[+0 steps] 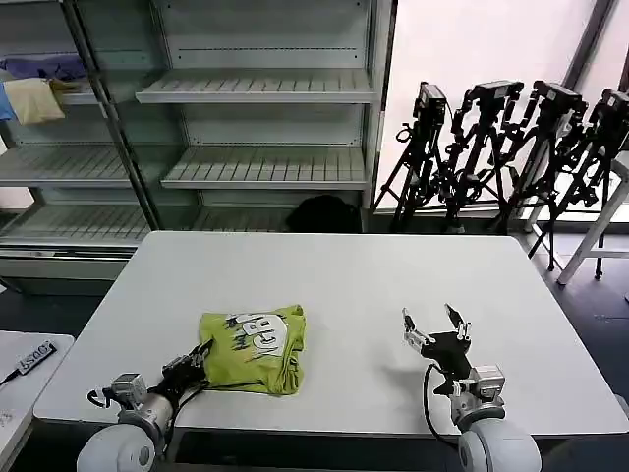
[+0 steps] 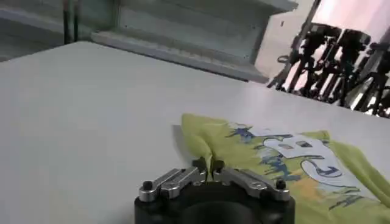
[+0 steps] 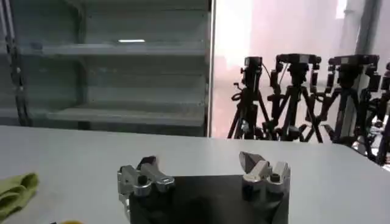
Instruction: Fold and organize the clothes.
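Your left hand (image 2: 209, 167) was clenched, apparently pinching the left edge of the T-shirt (image 1: 257, 347), which lay folded on the worktop (image 1: 354, 285). Soft, light cotton: you would grip edges or corners. Your right hand (image 1: 435, 329) hung released, well apart.

The left gripper (image 1: 200, 356) is pinching closed at the shirt's left edge; the right gripper (image 1: 433, 327) is hovering spread apart.

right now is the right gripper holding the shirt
No, the right gripper is open over bare table, apart from the shirt.
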You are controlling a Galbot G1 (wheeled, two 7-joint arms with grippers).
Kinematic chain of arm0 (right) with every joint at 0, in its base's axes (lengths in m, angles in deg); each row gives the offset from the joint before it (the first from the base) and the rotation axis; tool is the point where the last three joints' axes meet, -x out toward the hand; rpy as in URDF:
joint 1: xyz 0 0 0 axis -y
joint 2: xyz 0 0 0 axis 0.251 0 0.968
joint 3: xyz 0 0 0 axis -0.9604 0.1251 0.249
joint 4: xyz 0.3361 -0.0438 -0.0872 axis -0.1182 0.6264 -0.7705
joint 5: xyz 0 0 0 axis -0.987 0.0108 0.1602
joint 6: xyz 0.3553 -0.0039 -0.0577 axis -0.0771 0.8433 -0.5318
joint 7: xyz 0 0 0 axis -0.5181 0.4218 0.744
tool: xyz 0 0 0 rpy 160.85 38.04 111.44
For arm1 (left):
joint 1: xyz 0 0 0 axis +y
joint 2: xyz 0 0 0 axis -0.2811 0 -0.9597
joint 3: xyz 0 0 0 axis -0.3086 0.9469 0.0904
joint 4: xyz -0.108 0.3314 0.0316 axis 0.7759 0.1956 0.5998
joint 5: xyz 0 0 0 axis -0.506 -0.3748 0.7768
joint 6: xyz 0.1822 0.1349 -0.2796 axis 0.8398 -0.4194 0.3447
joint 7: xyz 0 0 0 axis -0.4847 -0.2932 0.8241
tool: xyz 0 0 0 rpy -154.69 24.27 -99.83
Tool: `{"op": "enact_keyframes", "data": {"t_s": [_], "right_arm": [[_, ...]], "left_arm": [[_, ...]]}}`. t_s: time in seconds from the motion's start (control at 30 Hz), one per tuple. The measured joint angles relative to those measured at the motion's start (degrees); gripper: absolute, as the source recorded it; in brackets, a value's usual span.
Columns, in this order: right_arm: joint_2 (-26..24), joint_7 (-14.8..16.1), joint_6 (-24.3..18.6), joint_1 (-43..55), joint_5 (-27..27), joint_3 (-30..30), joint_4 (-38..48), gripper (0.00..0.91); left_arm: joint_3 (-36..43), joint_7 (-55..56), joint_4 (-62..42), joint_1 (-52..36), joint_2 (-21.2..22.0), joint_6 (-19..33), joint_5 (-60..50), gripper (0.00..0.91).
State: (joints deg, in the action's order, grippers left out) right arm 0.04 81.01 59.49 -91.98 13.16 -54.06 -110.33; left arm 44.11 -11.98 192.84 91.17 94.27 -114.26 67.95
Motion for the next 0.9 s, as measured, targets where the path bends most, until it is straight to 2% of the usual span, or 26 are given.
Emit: {"op": "enact_keyframes", "data": {"t_s": [0.3, 0.5, 0.67, 0.9], "right_arm": [[-0.28, -0.16, -0.37, 0.03, -0.04, -0.23, 0.54, 0.907], [-0.51, -0.17, -0.84, 0.13, -0.21, -0.16, 0.96, 0.907], [-0.74, -0.2, -1.38, 0.04, -0.63, -0.33, 1.46, 0.907], [-1.0, -0.28, -2.42, 0.02, -1.5, -0.46, 2.48, 0.907]], "left_arm": [[-2.93, -1.4, -0.5, 0.58, -1.94, 5.18, -2.47, 0.0], [-7.4, -3.12, -2.01, -0.3, -5.34, 7.47, -4.15, 0.0], [-12.05, -4.91, -3.73, -1.13, -10.63, 8.29, -6.13, 0.0], [-17.26, -6.79, -4.17, -1.95, -20.28, 8.18, -8.09, 0.0]]}}
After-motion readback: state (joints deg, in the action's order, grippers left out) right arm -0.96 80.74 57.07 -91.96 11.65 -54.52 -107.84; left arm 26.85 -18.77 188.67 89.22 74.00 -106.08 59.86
